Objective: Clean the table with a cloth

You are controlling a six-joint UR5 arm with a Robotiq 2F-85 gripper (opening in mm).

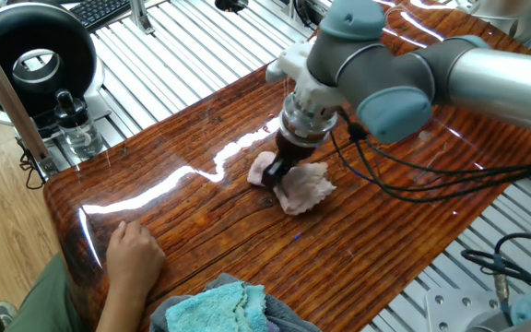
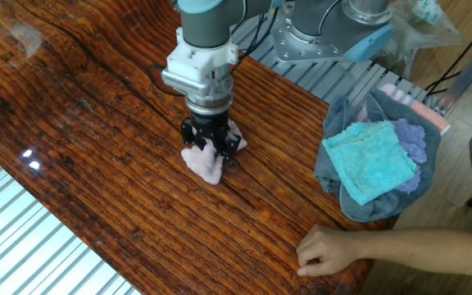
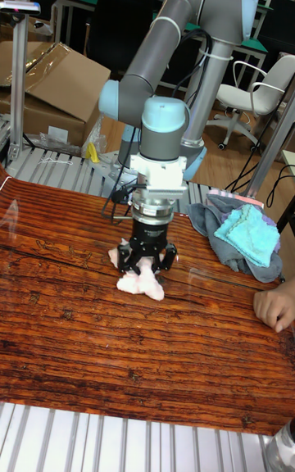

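Wiping contact: the cloth (image 1: 295, 184) lies directly under the tool (image 1: 281, 171), bunched up on the counter (image 1: 201, 221), so any stroke drags it along.
Cloth position: around the middle of the counter, well apart from every edge, nearer the edge on the robot's base side than the opposite one.
Cloth spread: it bulges out past the tool on both sides; most of the bunch lies to the side away from the base in the other fixed view.
Cloth look: pale pink, fluffy, crumpled into a small uneven wad, not laid out flat.
Tool state: fingers narrowed onto the cloth's bunched top, pinching it; the wrist stands upright over the wood.
Surroundings: a turquoise cloth (image 2: 371, 160) sits on a grey bundle (image 2: 347, 201) at one counter edge, and a person's hand (image 2: 328, 250) rests near that corner.
Judgement: much glossy wood remains unwiped.
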